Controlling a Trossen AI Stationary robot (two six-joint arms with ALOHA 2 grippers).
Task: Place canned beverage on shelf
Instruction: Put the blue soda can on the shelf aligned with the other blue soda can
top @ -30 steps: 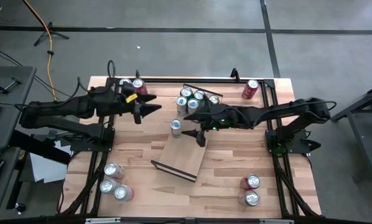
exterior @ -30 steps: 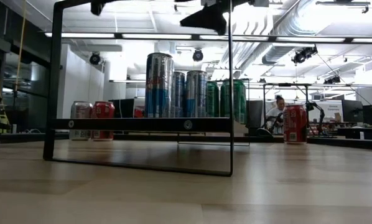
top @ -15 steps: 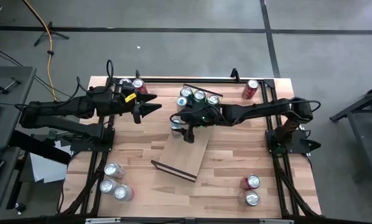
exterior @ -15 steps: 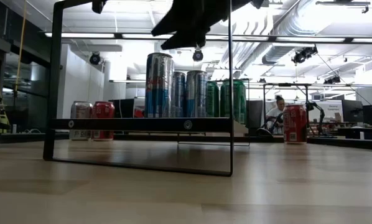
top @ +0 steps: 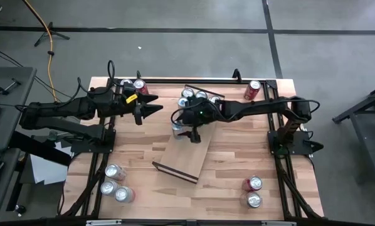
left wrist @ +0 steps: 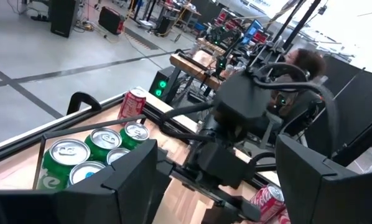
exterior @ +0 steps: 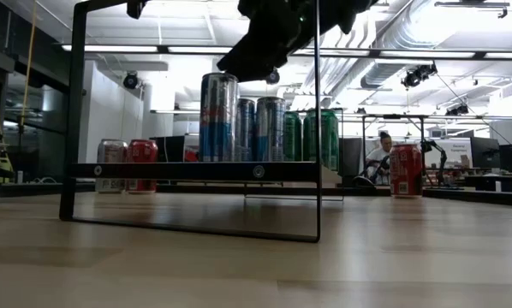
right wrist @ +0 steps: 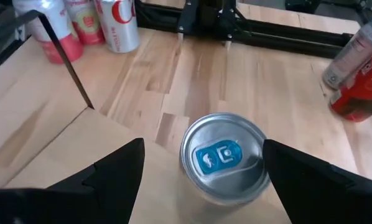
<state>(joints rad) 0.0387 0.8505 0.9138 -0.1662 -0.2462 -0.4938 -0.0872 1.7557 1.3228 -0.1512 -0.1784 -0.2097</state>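
One shelf (top: 182,158), a light-wood board with dark rails at its short ends, lies skewed on the middle of the table (top: 237,163); in the low view its near rail frames the scene.

One tall silver-and-blue can (right wrist: 223,158) stands upright on the shelf's far end, near the board's edge. The right gripper (top: 192,130) hangs directly above it, fingers spread wide to either side of the lid and touching nothing. Judged step: reaching down to take this can. The next move calls for a straight descent, then closing on the can's body.

One cluster of blue and green cans (top: 199,97) stands just beyond that can, further along the shelf as far as I can tell from above. Room on that side is tight; the near half of the board is bare and offers open space for setting down.

One left gripper (top: 151,110), jaws wide and holding nothing, waits over the table, well apart from the shelf.

One silver can and one red can (top: 137,85) stand at the far left edge, one red can (top: 252,90) at the far right.

Three cans (top: 115,183) sit at the near left corner, two cans (top: 253,191) at the near right.
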